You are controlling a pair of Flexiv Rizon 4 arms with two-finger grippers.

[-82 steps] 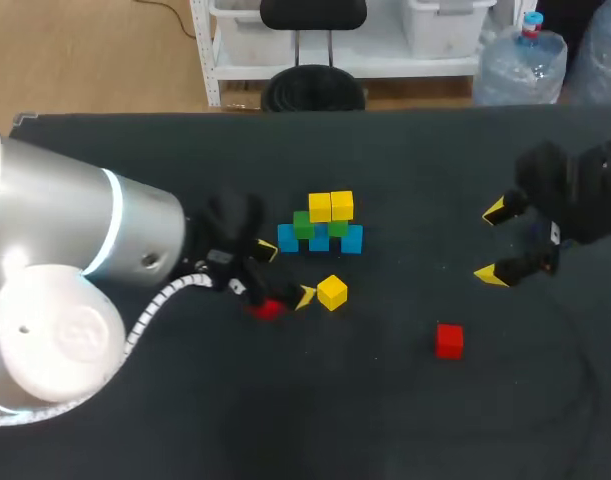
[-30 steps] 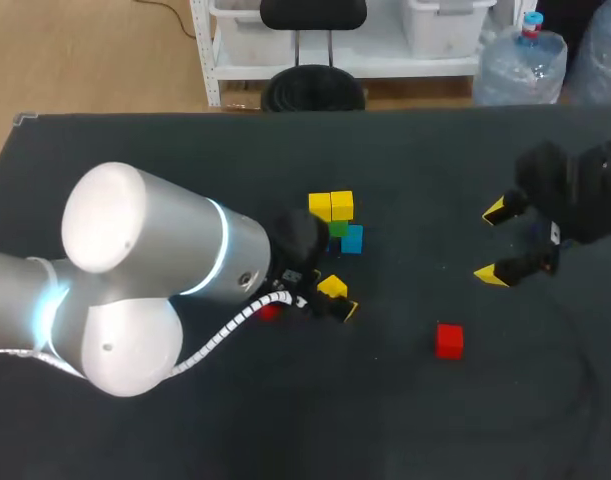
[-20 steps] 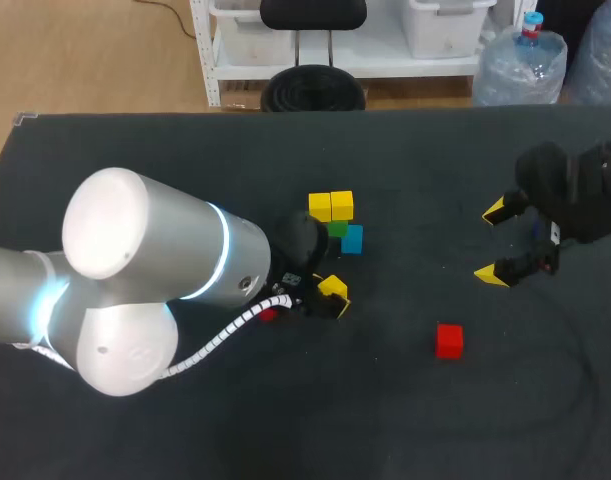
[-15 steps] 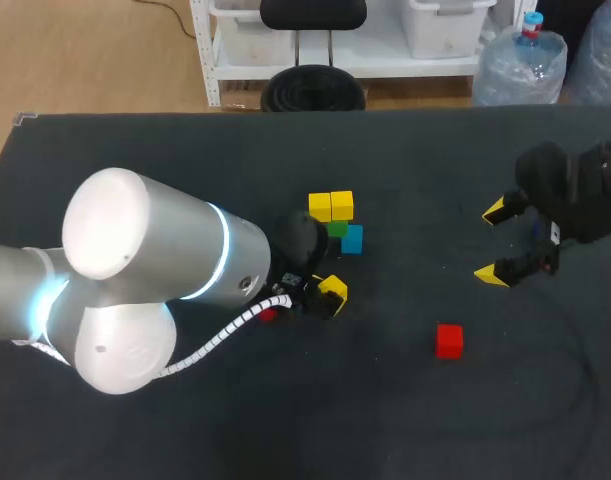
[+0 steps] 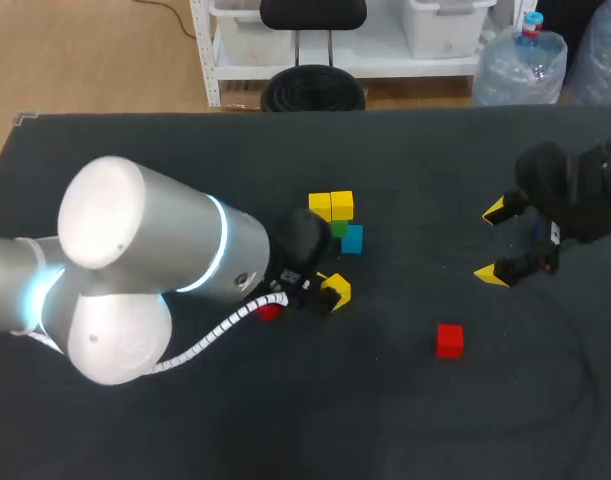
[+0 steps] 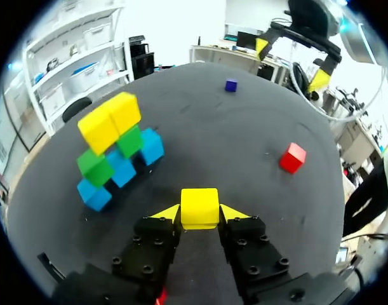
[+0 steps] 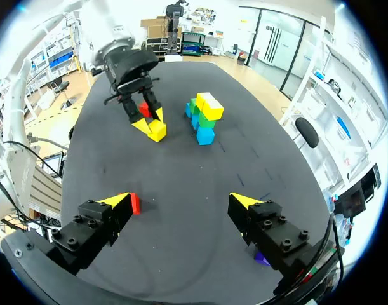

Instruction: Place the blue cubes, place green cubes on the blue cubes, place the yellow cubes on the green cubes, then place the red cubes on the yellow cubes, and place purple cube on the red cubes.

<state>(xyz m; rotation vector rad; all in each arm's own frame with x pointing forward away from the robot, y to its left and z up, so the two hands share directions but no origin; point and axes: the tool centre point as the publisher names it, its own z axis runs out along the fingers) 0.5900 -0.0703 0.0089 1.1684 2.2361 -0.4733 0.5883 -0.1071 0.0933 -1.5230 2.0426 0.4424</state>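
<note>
Left gripper (image 6: 200,215) is seen closed on the held yellow cube (image 6: 199,207), whose opposite flat faces are pressed by the two wedge-shaped yellow fingertips. The cube is smooth and solid-coloured, with softly rounded edges. Whether it is raised off the matte black table (image 5: 385,410) cannot be told.

Ahead of this gripper and to one side, the stack is found as a stepped pile of plain blocks. Three blue cubes (image 6: 122,170) are lined up at the base, two green cubes (image 6: 130,141) are set on them, and the stacked yellow cubes (image 6: 110,122) are laid side by side on top. Ahead on the other side, well apart from the stack, a loose red cube (image 6: 293,157) is lying on the table. A second red cube (image 5: 268,312) is glimpsed close under the gripper's black body, behind its fingers. Far ahead, a small purple cube (image 6: 230,85) is seen on the table.

The right gripper (image 7: 180,202) is held spread wide with nothing between its fingers. The loose red cube is near one of its fingers, and the purple cube is partly hidden beside the other.
</note>
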